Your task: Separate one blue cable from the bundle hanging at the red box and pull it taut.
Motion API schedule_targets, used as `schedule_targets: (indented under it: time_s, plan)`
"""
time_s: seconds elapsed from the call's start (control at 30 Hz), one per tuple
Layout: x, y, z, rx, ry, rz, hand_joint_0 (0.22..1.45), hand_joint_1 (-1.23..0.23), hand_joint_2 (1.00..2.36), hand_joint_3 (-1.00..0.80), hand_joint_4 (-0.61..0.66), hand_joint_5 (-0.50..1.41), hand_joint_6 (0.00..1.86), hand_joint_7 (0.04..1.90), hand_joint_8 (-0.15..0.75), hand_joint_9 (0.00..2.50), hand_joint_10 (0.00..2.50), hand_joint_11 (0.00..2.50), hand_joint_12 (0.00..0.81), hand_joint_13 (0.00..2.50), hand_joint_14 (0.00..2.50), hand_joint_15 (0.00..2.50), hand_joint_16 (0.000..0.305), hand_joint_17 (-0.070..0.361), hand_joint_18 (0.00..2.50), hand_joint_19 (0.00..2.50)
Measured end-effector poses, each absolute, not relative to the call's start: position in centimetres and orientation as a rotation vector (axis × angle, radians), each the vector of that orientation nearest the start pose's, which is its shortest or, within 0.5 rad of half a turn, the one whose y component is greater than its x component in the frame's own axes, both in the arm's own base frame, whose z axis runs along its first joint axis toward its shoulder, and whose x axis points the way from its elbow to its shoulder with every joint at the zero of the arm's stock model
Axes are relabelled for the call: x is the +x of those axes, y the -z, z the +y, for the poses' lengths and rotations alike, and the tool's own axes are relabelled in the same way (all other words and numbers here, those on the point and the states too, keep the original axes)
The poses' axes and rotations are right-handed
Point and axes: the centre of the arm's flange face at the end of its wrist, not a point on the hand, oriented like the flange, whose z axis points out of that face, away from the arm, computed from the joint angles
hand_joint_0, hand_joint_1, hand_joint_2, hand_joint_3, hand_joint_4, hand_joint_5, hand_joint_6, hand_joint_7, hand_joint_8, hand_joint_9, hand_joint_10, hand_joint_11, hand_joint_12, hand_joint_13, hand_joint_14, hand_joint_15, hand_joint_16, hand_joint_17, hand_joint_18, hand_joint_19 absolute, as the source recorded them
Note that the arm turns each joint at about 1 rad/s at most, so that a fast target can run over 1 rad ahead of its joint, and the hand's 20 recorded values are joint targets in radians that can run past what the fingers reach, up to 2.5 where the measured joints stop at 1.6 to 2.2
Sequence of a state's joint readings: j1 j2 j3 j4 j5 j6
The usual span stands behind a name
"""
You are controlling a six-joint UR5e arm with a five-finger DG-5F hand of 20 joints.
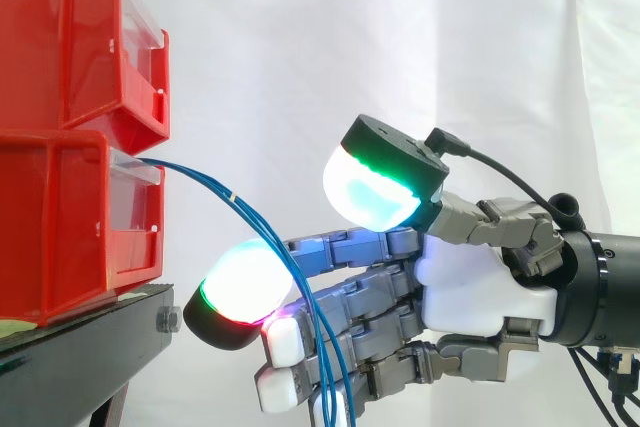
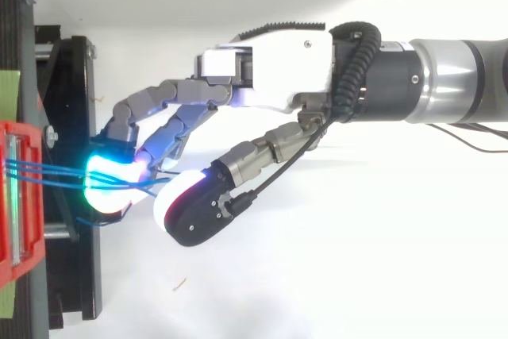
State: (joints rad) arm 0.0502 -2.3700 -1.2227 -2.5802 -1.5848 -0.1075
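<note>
Several blue cables (image 1: 200, 175) come out of the front of the lower red bin (image 1: 60, 227), arc away from it and hang down slack. From above, the cables (image 2: 48, 171) run away from that bin (image 2: 20, 236) as close parallel strands. An upper red bin (image 1: 60, 37) sits stacked on the lower one. Both are on a black stand (image 1: 90, 347), which reaches out under the lower bin's front.

The hand (image 1: 480, 282) is on the open side of the lower bin, level with it, fingers pointing at its front. Hand is wide: fingers loosely bent, thumb pad (image 1: 370, 187) held high and apart from the lead fingertip (image 1: 245, 287), nothing clamped. The hanging cables drop across the fingers, just off the bin's front. In the top view the hand (image 2: 270, 69) has its cyan fingertip (image 2: 107, 180) on the strands close to the bin, thumb just beside them. Touching or not, cannot tell. White curtain (image 1: 300, 27) behind.
</note>
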Motion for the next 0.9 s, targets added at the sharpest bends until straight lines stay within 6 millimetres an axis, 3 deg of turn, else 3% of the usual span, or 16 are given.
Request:
schedule_targets:
  time_s: [0.3, 0.6, 0.9]
  plan:
    - [77.5, -20.8, -9.7, 1.024, -1.229, 1.217, 0.63, -0.66, 1.01, -0.37, 0.22, -0.16, 0.5, 1.05, 0.287, 0.77, 0.02, 0.62, 0.355, 0.75, 0.02, 0.43, 0.049, 0.11, 0.7, 0.62]
    - [77.4, -21.0, -9.7, 1.028, -1.226, 1.235, 0.65, -0.75, 1.01, -0.42, 0.2, -0.14, 0.5, 1.26, 0.293, 0.84, 0.02, 0.72, 0.355, 0.82, 0.02, 0.46, 0.048, 0.108, 0.76, 0.63]
    - [77.4, -21.0, -9.7, 1.029, -1.228, 1.235, 0.59, -0.5, 1.0, -0.5, 0.18, -0.12, 0.63, 1.13, 0.315, 1.0, 0.02, 0.79, 0.363, 0.92, 0.02, 0.51, 0.047, 0.105, 0.81, 0.68]
